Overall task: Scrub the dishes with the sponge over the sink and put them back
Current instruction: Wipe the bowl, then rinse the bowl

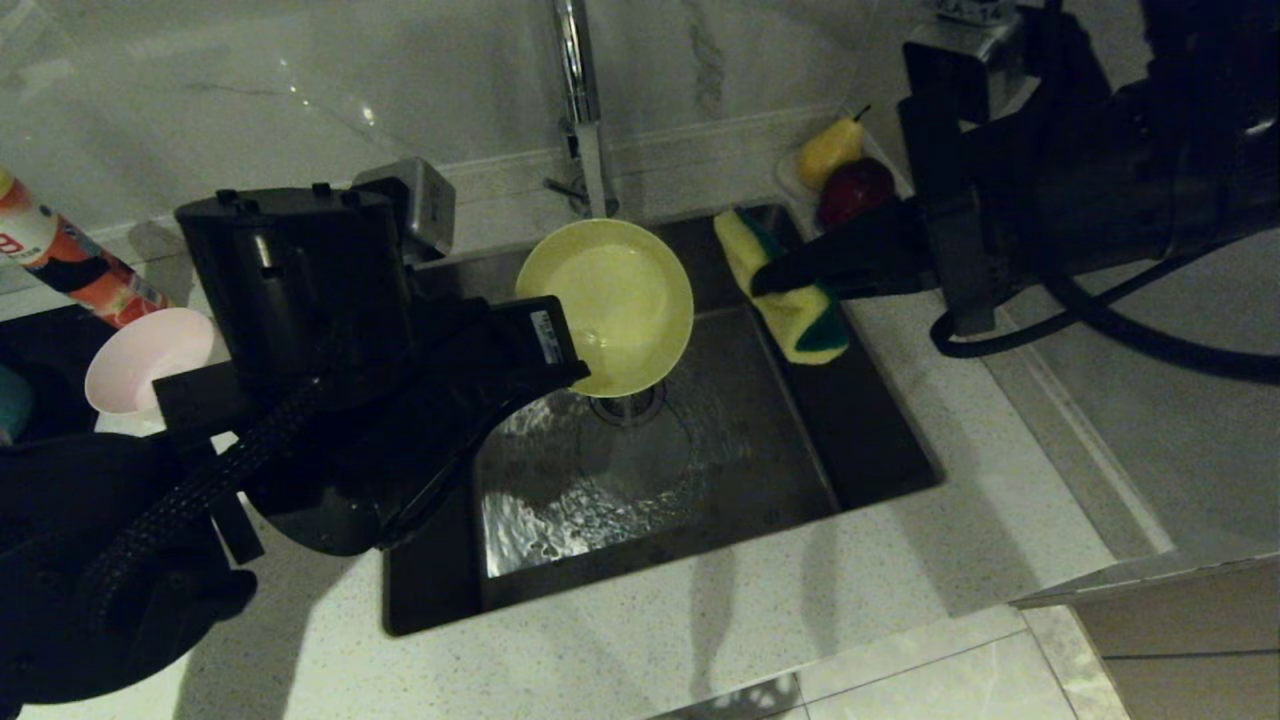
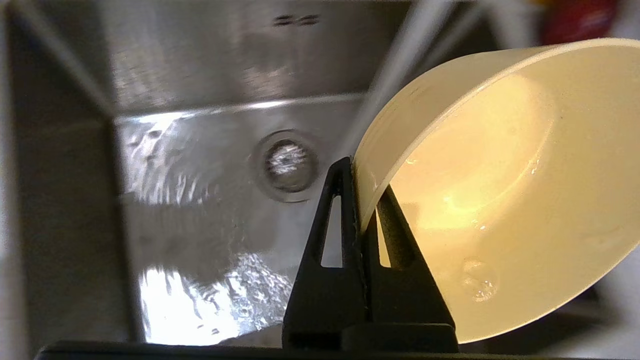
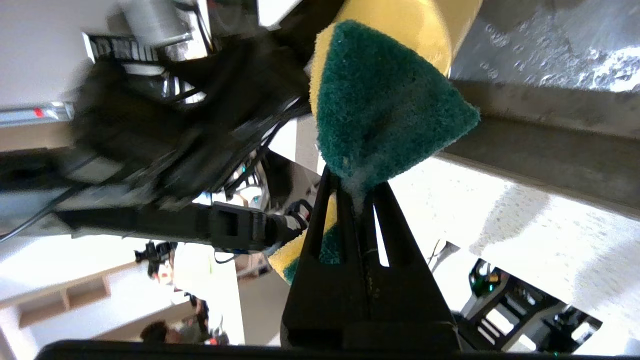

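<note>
Over the sink (image 1: 880, 440), the left gripper (image 2: 361, 200) pinches the rim of the yellow bowl (image 1: 612, 300), one finger inside the wall and one outside, holding it tilted above the drain strainer (image 1: 630, 405) with its hollow facing up and toward the right arm. Droplets cling to its inner wall, and the basin floor below is wet. Off to the right, the right gripper (image 1: 765, 282) is clamped tight on the sponge (image 1: 800, 300) (the foam folds around the fingers, green face showing), which hangs above the sink's right edge, near the bowl but apart from it. I judge the step to be the scrubbing of the yellow bowl, with contact already over. Next, the sponge needs bringing across into the bowl's hollow, pressed lightly so the rim grip does not slip. The pink bowl (image 1: 145, 360) sits on the counter to the left.
</note>
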